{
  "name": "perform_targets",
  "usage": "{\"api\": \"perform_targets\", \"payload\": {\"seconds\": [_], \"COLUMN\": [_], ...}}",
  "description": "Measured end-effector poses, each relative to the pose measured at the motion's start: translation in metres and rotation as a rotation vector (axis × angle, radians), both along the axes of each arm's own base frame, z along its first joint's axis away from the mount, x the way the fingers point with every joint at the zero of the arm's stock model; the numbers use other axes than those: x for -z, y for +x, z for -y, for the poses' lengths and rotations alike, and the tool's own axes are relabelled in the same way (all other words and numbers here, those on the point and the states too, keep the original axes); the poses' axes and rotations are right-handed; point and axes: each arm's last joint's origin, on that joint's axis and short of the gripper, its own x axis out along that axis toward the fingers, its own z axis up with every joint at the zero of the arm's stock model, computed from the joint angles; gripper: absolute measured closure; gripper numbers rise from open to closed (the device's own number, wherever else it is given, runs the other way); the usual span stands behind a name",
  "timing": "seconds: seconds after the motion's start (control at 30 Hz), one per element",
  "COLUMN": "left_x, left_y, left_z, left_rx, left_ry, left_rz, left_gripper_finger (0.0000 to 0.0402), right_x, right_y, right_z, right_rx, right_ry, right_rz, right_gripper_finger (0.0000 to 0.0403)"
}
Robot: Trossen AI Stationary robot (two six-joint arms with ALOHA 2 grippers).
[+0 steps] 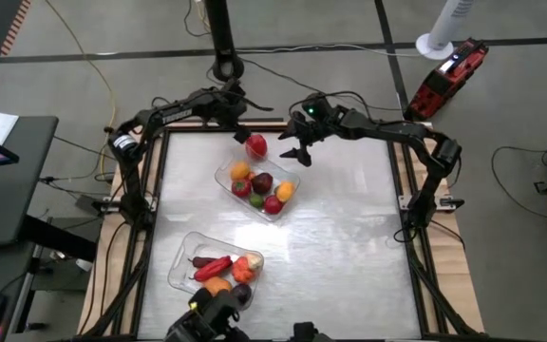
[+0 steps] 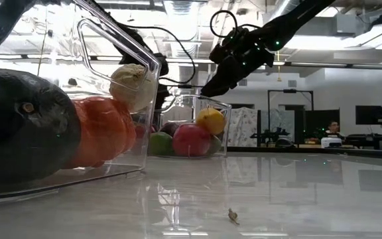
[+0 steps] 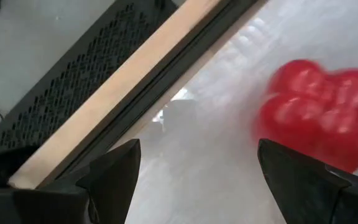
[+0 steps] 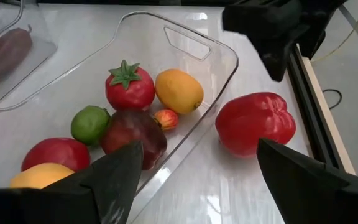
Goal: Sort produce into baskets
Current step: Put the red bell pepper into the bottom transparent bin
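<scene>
Pepper (image 4: 255,122), red and lobed, lies on the table (image 1: 349,247) just outside the far basket (image 4: 219,59), near its rim. Both grippers hover close with fingers spread: the right gripper beside it, empty, and the left gripper just above it. A sound grasp likely needs one gripper only, jaws straddling the pepper's widest lobes, the other arm standing clear.
</scene>
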Motion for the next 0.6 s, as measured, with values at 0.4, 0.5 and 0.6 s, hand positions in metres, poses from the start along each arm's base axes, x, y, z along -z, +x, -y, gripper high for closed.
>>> {"api": "perform_targets", "payload": {"seconds": [0.4,0.5,0.6], "left_x": [0.011,0.006,-0.003], "left_y": [0.037,0.049,0.054], "left_z": [0.018,0.027,0.035], "left_rx": [0.183,0.329,0.398], "left_ry": [-0.018,-0.092,-0.083], "left_rz": [0.083,0.228,0.252], "left_gripper_finger": [0.0093,0.0093,0.0093], "right_x": [-0.017,-0.034,-0.049], "right_y": [-0.014,-0.029,-0.044], "right_z": [-0.009,-0.014,-0.018], "right_rx": [-0.009,0.003,0.015], "right_ry": [0.041,0.048,0.046], "right_rz": [-0.028,-0.039,-0.044], "right_gripper_finger": [0.0062,0.0062,0.0062]}}
